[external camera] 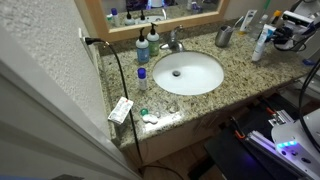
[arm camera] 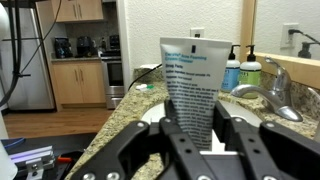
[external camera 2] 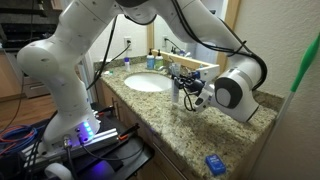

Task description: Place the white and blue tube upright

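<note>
Wrist view: we log our gripper (arm camera: 197,120) clasping the white and blue tube (arm camera: 196,70) upright, near the faucet (arm camera: 268,88).

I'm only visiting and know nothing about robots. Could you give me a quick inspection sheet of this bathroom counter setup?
Surface: speckled granite counter with a white oval sink.
Job's things: white and blue tube, roughly upright between the jaws.
Clutter: grey cup; soap bottles beside the faucet; flat white box at the counter's edge; small blue item.
Grippers: gripper, jaws closed on the tube.
Cables: black cable running from the wall down over the counter's edge.
Surroundings: mirror above the counter.
</note>
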